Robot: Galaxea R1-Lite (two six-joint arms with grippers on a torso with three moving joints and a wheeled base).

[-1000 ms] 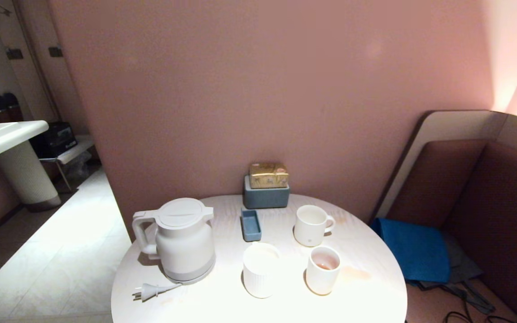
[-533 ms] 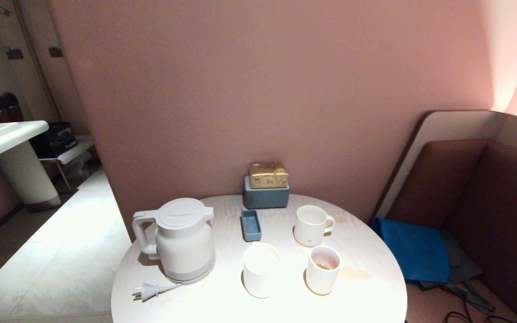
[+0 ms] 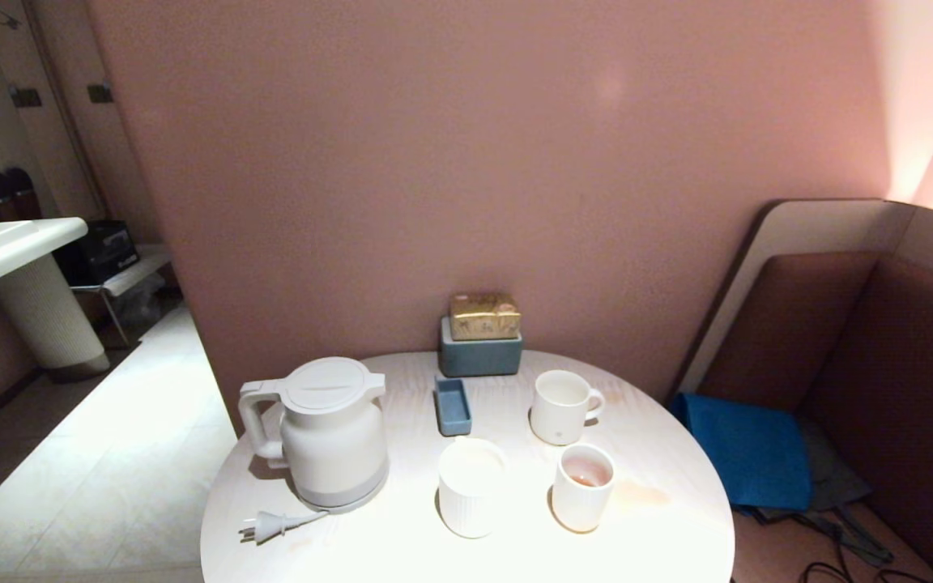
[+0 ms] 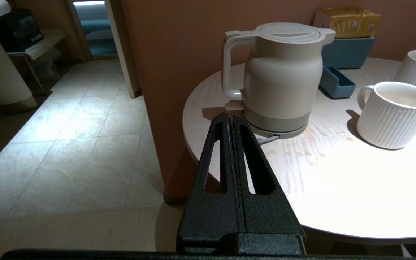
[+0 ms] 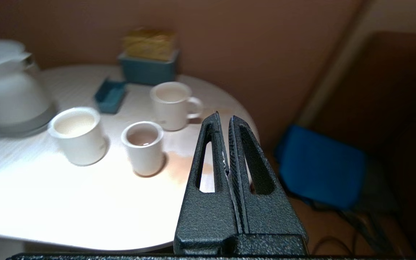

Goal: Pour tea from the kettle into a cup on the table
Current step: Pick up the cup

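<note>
Left claw [image 4: 232, 119] clenched, empty — right claw [image 5: 223, 121] clenched, empty, touching nothing.

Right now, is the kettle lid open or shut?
Shut. The flat round lid sits flush on the kettle, which stands upright on the table; the left wrist view shows no gap.

A plain dusty-pink wall [image 3: 466, 162] is seen straight ahead, lit more brightly toward its upper right corner. The floor [image 3: 102, 470] to the left is laid with pale stone tiles, on which light is reflected. At the far left a white basin top [image 3: 5, 247] is carried on a ribbed round pedestal [image 3: 49, 320], with a dark box [image 3: 98, 251] on a low rack behind it. To the right, a brown upholstered bench [image 3: 879, 364] is set against the wall, with a blue cloth [image 3: 746, 453] laid on its seat.
</note>
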